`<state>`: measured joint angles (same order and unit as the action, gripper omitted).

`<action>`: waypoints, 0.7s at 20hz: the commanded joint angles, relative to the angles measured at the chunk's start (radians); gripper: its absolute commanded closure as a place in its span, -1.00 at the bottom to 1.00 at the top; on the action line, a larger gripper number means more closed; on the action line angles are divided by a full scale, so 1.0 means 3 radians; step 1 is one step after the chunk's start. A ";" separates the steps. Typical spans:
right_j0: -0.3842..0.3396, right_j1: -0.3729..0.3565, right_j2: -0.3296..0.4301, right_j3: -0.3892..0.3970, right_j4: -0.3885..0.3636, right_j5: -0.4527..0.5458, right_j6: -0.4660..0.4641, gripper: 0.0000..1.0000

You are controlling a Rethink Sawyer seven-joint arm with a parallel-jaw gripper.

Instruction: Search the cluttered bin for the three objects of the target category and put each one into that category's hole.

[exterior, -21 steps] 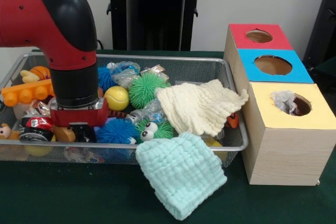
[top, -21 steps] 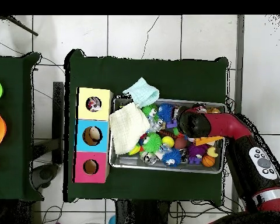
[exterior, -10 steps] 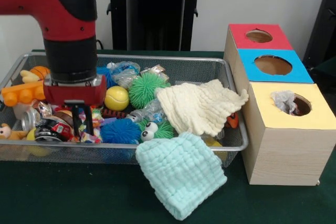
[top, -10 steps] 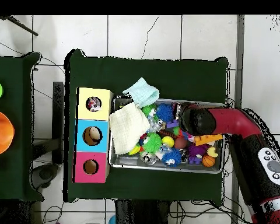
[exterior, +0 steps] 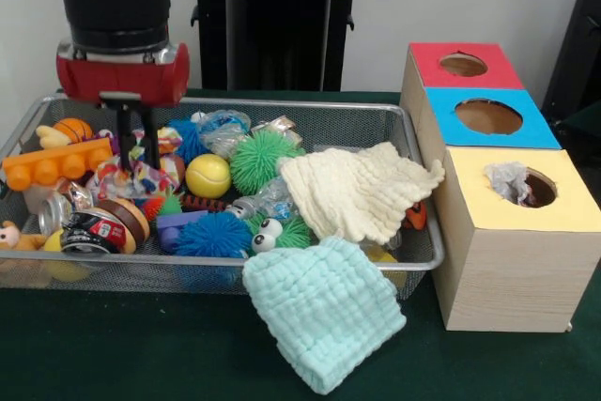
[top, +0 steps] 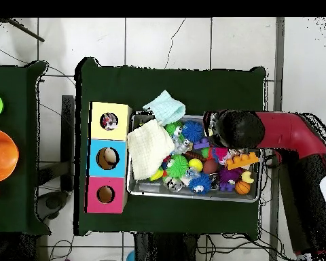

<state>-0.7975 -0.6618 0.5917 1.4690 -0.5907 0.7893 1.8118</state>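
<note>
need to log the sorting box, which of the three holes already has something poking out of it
The yellow-topped hole, nearest the camera in the front view: a crumpled grey-white scrap sits in its opening. The blue hole and red hole show nothing sticking out.

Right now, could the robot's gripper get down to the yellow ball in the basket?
Probably yes. The yellow ball lies on top of the pile in the wire basket, nothing covering it. But the gripper already seems shut on a colourful patterned wrapper, so it would likely need to let that go first.

2 cloths point(exterior: 362, 192), 3 holes point(exterior: 488, 115).
</note>
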 commanded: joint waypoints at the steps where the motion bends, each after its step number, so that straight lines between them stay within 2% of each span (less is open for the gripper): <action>1: 0.0227 -0.0247 0.0020 0.0033 0.0155 0.0515 -0.0275 1.00; 8: 0.0631 -0.0390 -0.0140 -0.0079 0.0301 0.0801 0.0170 1.00; 14: 0.0981 -0.0386 -0.0310 -0.0186 0.0432 0.0858 0.0501 1.00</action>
<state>-0.5524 -0.7751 0.5588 1.4334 -0.4908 0.9164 1.8122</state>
